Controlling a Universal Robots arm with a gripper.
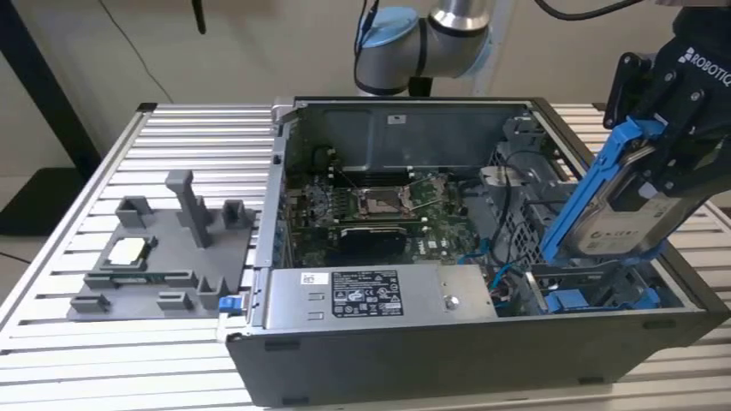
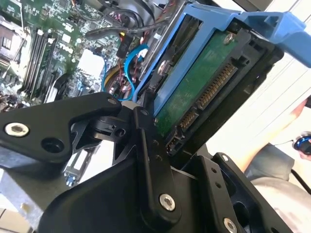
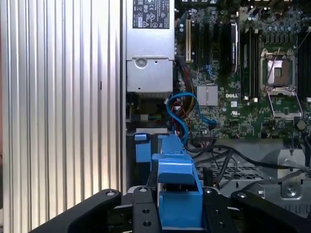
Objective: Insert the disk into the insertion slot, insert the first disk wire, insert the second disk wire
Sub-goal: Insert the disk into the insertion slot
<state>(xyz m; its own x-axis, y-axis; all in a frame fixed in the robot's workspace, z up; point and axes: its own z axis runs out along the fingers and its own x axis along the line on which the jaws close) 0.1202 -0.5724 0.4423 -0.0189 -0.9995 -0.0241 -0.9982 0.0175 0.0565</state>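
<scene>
Pincer [image 1: 660, 158] squeezes disk [image 1: 622, 224], holds it tilted over open computer case [image 1: 377, 360]. Disk not in slot yet. Both wire jobs not done.

Open case [image 1: 457, 364] on slatted table [image 1: 137, 364]. Fixture tray [image 1: 137, 295] on table, at exterior view's left of case. Inside case: power-supply box [image 1: 377, 295] in front, motherboard [image 1: 383, 205] behind. Tilted disk [image 1: 617, 227] above case's end at exterior view's right.
</scene>
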